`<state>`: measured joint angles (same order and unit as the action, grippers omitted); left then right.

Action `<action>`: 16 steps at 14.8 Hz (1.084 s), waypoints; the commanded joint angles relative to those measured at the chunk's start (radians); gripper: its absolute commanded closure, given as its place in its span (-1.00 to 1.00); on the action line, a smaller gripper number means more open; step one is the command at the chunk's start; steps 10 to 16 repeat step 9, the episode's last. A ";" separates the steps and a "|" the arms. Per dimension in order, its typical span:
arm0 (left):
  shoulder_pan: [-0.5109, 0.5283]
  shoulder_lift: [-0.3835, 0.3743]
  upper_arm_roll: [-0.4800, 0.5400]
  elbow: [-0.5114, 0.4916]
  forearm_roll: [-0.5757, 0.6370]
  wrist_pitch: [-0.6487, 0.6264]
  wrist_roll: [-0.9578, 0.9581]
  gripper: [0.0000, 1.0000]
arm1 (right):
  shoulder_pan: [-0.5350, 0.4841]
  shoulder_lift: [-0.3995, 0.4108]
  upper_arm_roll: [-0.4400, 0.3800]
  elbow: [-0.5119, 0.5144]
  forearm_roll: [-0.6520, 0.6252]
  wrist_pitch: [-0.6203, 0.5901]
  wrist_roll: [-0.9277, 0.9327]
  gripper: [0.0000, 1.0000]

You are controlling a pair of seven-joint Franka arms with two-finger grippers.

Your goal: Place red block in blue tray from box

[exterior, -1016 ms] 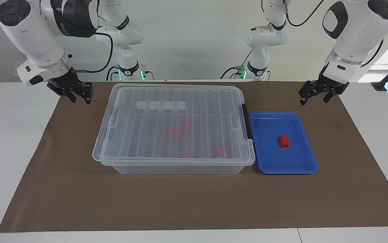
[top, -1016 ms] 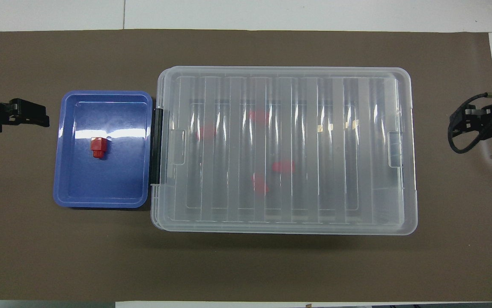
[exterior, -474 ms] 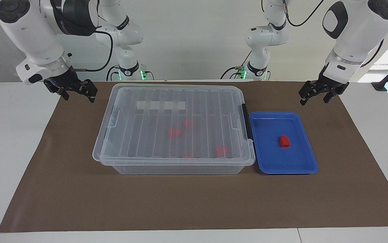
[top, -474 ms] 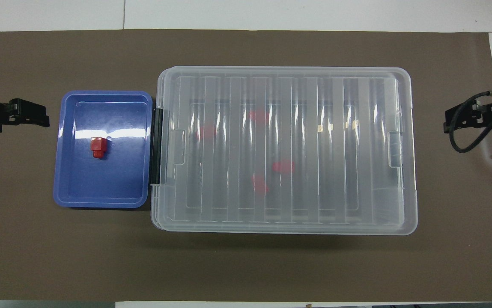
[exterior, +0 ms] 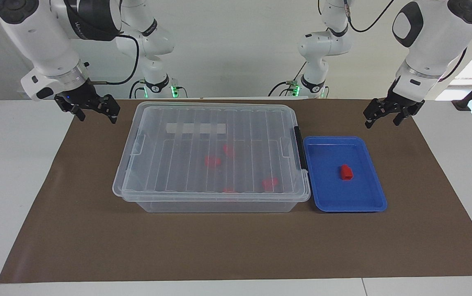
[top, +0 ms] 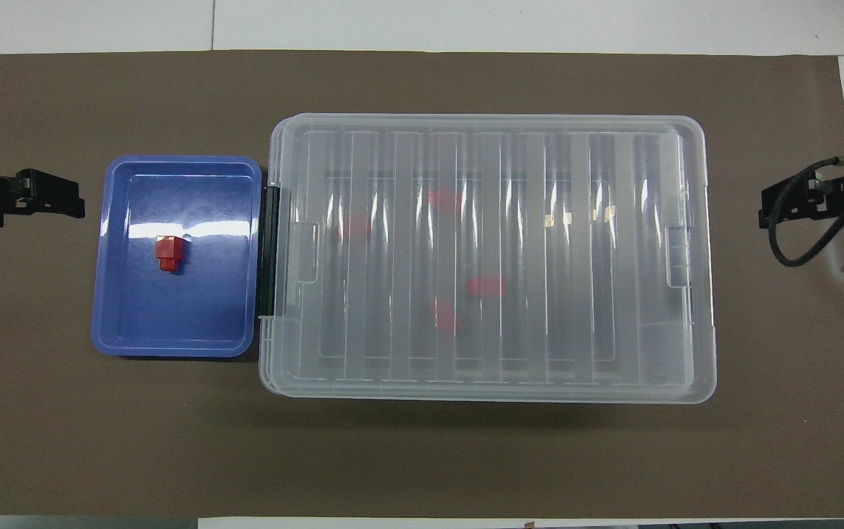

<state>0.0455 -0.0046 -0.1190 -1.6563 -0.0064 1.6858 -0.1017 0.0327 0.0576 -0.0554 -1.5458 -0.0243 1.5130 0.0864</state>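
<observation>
At right of centre in the facing view, the red block (exterior: 346,172) stands in the blue tray (exterior: 373,202), well clear of the rim. Item: small bright-red boxy plastic piece, slightly taller than wide. Handling, by judgement: light, rigid, smooth and a little slippery, not fragile; best taken across two flat opposite sides, from above. The box (exterior: 145,205) sits at mid-frame touching the tray, clear ribbed lid on, black latch toward the tray; red pieces (exterior: 212,161) show dimly inside. Left tool (exterior: 387,116), upper right, fingers apart, empty, above the mat and waiting. Right tool (exterior: 95,114), upper left, fingers apart, empty, beside the box corner.

Left of centre in the overhead view, the red block (top: 168,253) shows a stepped top, resting mid-tray (top: 172,347). Box (top: 488,389) fills the centre. Left tool (top: 54,204) at the left edge, right tool (top: 796,206) at the right edge, both off the surface's items.
</observation>
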 commanded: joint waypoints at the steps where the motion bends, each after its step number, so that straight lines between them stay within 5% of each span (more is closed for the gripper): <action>1: 0.011 -0.020 -0.005 -0.022 -0.001 0.014 0.008 -1.00 | -0.010 -0.016 0.006 -0.016 0.012 0.010 -0.013 -1.00; 16: 0.011 -0.020 -0.005 -0.022 -0.001 0.014 0.008 -1.00 | -0.010 -0.016 0.005 -0.007 0.012 0.010 -0.014 -1.00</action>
